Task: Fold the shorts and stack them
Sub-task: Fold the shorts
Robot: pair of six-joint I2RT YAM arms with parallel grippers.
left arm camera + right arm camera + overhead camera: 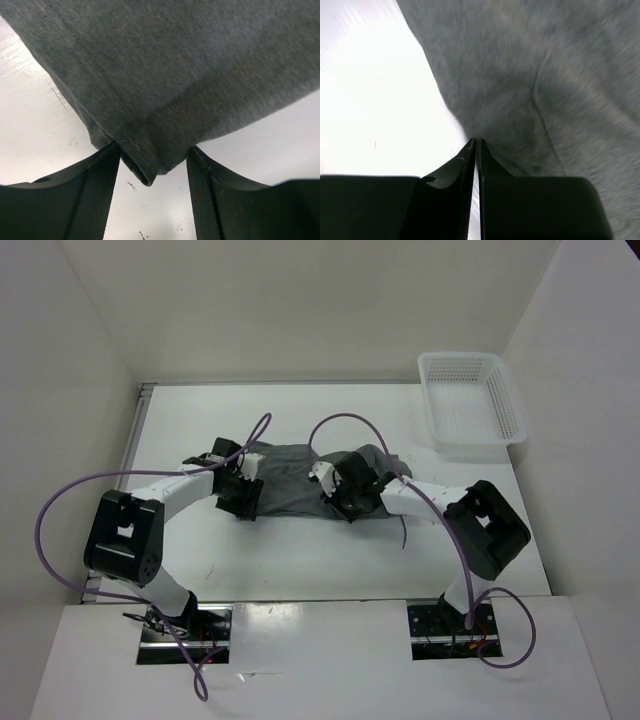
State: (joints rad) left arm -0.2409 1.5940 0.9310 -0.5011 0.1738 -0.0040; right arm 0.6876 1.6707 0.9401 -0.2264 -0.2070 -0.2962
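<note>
Shorts [295, 483] spread on table [300, 560], basket [470, 410] beyond

No text, label, brand, number or sign is readable in any view.

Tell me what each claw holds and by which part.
Right claw is closed on the shorts at a fabric edge. Left claw is open, gripping nothing; a hemmed corner lies between its fingers.
</note>
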